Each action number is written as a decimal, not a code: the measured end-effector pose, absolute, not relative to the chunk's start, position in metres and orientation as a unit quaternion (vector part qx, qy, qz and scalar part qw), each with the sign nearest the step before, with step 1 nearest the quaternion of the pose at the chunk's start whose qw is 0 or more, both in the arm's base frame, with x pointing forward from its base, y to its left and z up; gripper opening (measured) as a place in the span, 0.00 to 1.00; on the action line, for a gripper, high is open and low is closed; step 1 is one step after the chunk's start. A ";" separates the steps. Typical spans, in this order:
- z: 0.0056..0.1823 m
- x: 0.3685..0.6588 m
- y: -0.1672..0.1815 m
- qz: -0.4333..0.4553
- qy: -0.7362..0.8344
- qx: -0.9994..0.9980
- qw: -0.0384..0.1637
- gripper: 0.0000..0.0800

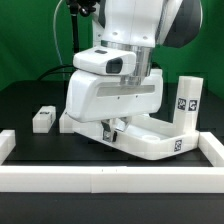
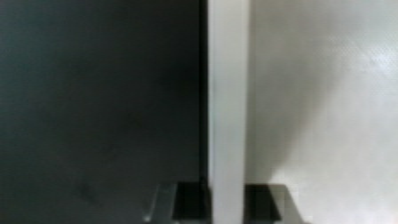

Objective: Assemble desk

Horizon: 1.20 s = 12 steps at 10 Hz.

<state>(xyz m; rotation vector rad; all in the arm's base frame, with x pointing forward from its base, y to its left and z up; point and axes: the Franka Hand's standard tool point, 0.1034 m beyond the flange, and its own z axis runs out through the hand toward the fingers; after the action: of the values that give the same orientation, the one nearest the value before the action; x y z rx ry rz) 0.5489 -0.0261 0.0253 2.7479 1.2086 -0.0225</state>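
Between the hand's [image 2: 228, 202] fingers [image 2: 191, 204], the tabletop [image 2: 324, 100] sits pinched.

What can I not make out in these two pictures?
- Exterior view: the arm's wrist hides much of the tabletop panel and how the jaws stand.
- Wrist view: only fingertips show, cut by the edge; contact with the rim unclear.
- Exterior view: the lying leg has tags too small to read.

We read the tabletop panel [image 1: 150, 143] as smooth white plastic, faintly sheened; the upright leg [image 1: 192, 114] and the loose leg [image 1: 43, 120] look the same plastic, their tags [image 1: 183, 101] matt black-and-white print; the table [image 1: 30, 95] is matt black; the arm housing [image 1: 110, 95] is glossy white plastic; the border rails [image 1: 110, 182] look matt white; the gripper [image 2: 228, 205] fingers [image 2: 192, 203] are shiny silver metal with black pads.
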 end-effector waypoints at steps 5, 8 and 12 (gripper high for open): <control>0.028 0.561 0.006 -0.014 0.533 0.842 0.082 0.08; 0.030 0.570 0.004 -0.030 0.632 0.770 0.082 0.08; 0.028 0.576 0.018 -0.041 0.697 0.710 0.088 0.08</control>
<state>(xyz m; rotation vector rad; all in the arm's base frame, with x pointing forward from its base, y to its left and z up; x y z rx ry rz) 0.5757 0.0180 0.0278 2.1156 2.0756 -0.1210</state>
